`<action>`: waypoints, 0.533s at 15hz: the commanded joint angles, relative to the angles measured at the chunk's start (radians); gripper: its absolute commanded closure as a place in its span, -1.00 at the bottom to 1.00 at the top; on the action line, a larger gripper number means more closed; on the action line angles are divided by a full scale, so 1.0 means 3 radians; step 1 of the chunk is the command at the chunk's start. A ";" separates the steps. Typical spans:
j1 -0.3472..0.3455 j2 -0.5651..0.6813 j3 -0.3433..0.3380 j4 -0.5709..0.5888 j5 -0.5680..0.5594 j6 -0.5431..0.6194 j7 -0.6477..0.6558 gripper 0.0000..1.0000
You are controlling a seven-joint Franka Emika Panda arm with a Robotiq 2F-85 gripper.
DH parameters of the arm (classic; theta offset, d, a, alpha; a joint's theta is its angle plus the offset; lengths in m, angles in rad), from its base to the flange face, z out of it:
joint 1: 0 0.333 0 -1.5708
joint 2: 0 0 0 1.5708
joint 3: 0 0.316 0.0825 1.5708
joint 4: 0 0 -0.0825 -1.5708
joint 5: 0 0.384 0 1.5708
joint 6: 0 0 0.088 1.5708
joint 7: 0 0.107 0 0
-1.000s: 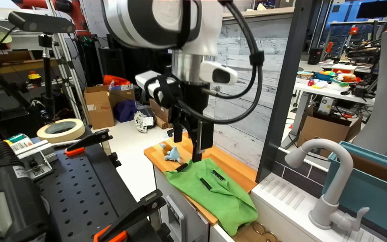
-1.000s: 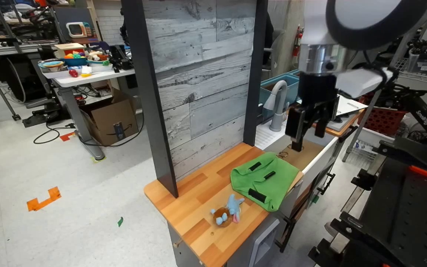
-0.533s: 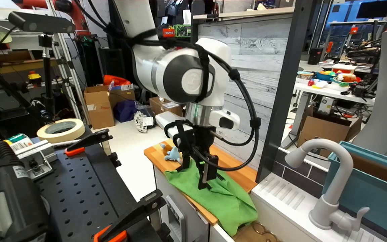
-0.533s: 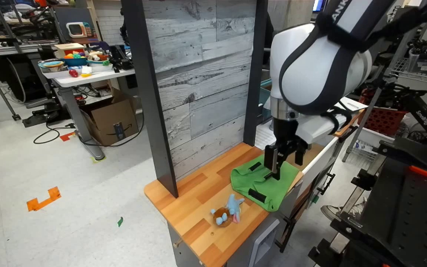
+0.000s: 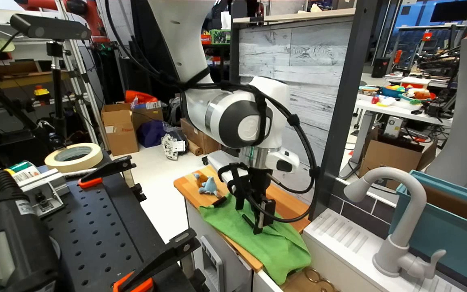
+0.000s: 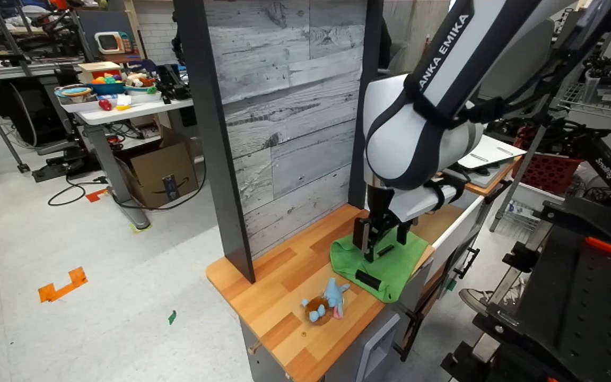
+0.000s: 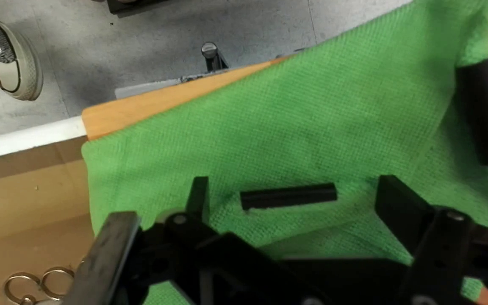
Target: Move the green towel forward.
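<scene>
The green towel lies spread and wrinkled over the wooden counter. One end hangs over the counter's end above the open drawer. Black strips sit on it; one strip lies between my fingers in the wrist view, another near the right edge. The towel also shows in an exterior view and the wrist view. My gripper points down over the towel's middle, also in an exterior view. Its jaws [are wide apart with nothing held. Whether the fingertips touch the cloth I cannot tell.
A blue plush toy and a brown one sit on the counter beside the towel. A grey plank panel rises along the counter's back. An open drawer with gold rings and a faucet stand at the towel's hanging end.
My gripper has come down from above the towel to just over it, then shifted towards the plank panel. The towel has not visibly moved.
</scene>
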 commanded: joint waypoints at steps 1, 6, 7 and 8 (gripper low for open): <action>-0.0042 0.0297 0.0049 0.0393 0.0094 0.0053 0.0041 -1.00; -0.0006 0.0516 0.0049 0.0764 0.0130 0.0033 0.0161 -1.00; 0.0009 0.0552 0.0053 0.0834 0.0135 0.0031 0.0199 -1.00; 0.0029 0.0583 0.0050 0.0889 0.0130 0.0033 0.0231 -1.00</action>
